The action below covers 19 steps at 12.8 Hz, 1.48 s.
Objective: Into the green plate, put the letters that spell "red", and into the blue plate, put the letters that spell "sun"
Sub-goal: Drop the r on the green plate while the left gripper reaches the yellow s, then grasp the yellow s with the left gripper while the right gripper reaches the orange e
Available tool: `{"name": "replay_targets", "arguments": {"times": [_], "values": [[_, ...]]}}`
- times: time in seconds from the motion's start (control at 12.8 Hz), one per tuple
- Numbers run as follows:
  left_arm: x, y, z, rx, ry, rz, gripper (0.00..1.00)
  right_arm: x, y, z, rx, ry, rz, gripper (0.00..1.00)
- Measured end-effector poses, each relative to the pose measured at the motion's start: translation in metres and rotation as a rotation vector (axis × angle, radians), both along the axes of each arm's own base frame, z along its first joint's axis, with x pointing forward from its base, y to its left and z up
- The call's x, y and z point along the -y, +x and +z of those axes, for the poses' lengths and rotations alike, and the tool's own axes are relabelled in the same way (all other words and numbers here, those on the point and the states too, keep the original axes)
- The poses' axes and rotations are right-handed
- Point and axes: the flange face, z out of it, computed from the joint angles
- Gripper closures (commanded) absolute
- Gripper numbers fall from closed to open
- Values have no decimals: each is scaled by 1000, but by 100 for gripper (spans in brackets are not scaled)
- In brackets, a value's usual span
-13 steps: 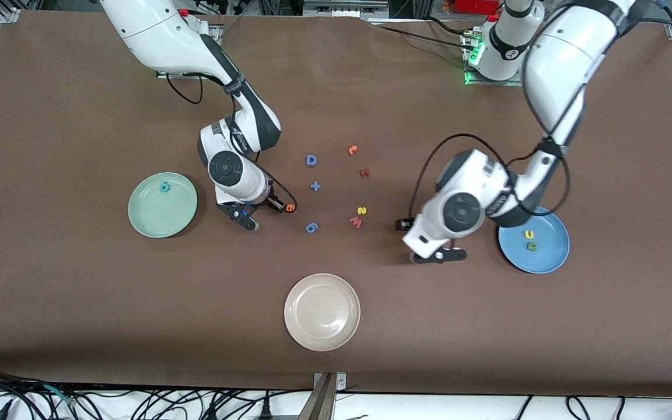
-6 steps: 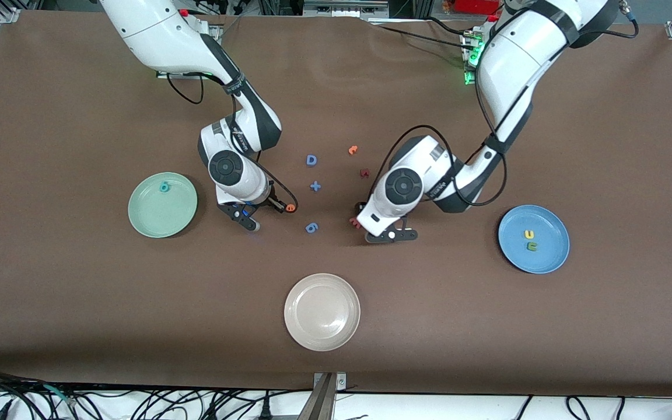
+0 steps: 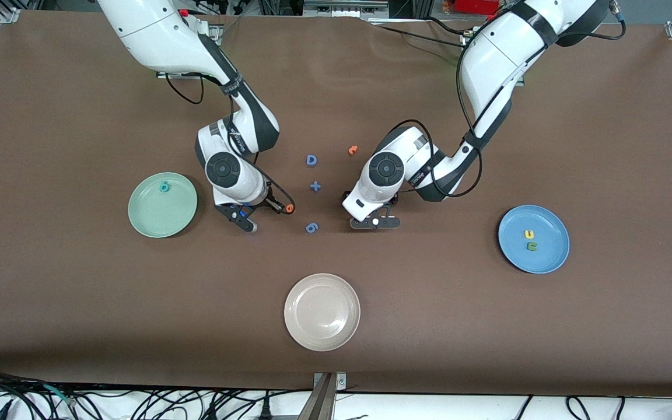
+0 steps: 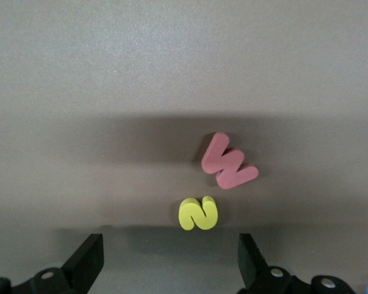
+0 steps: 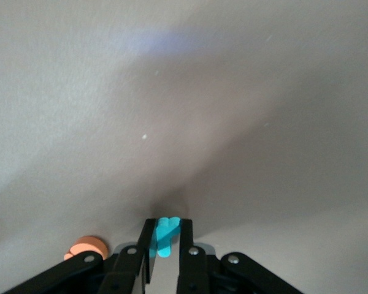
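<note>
My right gripper [image 5: 165, 231] is shut on the teal "r" [image 5: 167, 237] just above the table. The orange "e" [image 3: 290, 207] lies beside it, also in the right wrist view [image 5: 86, 247]. The green plate [image 3: 161, 220] holds the teal "d" [image 3: 164, 186]. My left gripper [image 3: 375, 222] hangs open low over the table's middle. Its fingers [image 4: 89, 264] stand wide apart, with the yellow "s" [image 4: 198, 212] just ahead of them and touching nothing. The blue plate [image 3: 541, 262] holds the yellow "u" [image 3: 528, 234] and a green letter.
A pink W [image 4: 229, 162] lies close to the "s". A blue D [image 3: 311, 160], a blue plus [image 3: 315, 186], a blue 6 [image 3: 311, 227] and an orange hooked letter [image 3: 353, 150] lie mid-table. A cream plate [image 3: 322, 326] sits nearest the front camera.
The left arm swung from beside the blue plate to the middle and now hangs over the "s" and W. The right gripper closed on the teal "r".
</note>
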Motion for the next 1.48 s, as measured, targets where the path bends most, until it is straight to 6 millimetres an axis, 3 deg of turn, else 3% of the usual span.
{"name": "replay_targets", "arguments": {"times": [0.23,0.39,0.55,0.7,0.86,1.09,1.41,1.48], "values": [[0,-1,-1,2,0,-1,21,49,32,64,-59,-29,53,100],[0,-1,-1,3,-1,-1,23,103,49,103,-100,-46,107,100],[3,-3,-1,4,-2,0,24,162,54,118,-162,-50,180,100],[4,-3,0,7,-4,6,26,225,53,108,-214,-39,251,100],[5,-4,0,7,-4,9,29,258,39,76,-221,-29,284,100],[8,-6,-1,6,-3,6,37,261,13,24,-199,-42,304,100],[9,-7,-1,6,-1,13,46,252,-4,-2,-181,-47,327,98],[9,-7,-2,6,0,15,47,251,-6,-5,-177,-47,330,78]]}}
